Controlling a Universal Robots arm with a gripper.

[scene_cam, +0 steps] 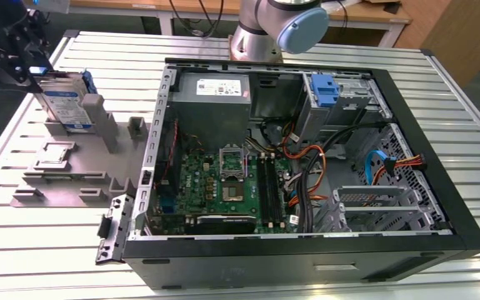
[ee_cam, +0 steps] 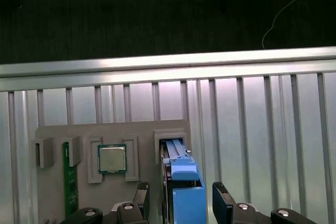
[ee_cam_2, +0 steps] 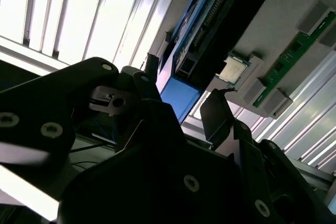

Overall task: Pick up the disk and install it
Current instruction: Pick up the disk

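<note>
One slatted metal table fills most of the exterior view. On it, towards that view's right, lies your open black computer case. The case has a green motherboard on its floor, a grey power-supply box in a far corner and a bare blue bracket near it in the drive cage. The arm rises behind the case.

At the exterior view's left, just beside the case, sits a grey fixture plate with raised pockets. The disk stands upright on edge in a slot at the far end of that plate, with its printed label facing the camera and a blue rail along one edge. It is not in the case.

The dark gripper hangs at the disk's left end in the exterior view. In the first wrist view you can see its two fingers spread apart, one on each side of the blue rail. There is a sliver of gap on both sides, so nothing is clamped. The second wrist view gives you the same reading, with black fingertips on either side of the blue edge.

Beside the disk's slot on the plate, a square silver processor chip lies flat in its own pocket. Past that, a green memory stick sits between grey blocks.
</note>
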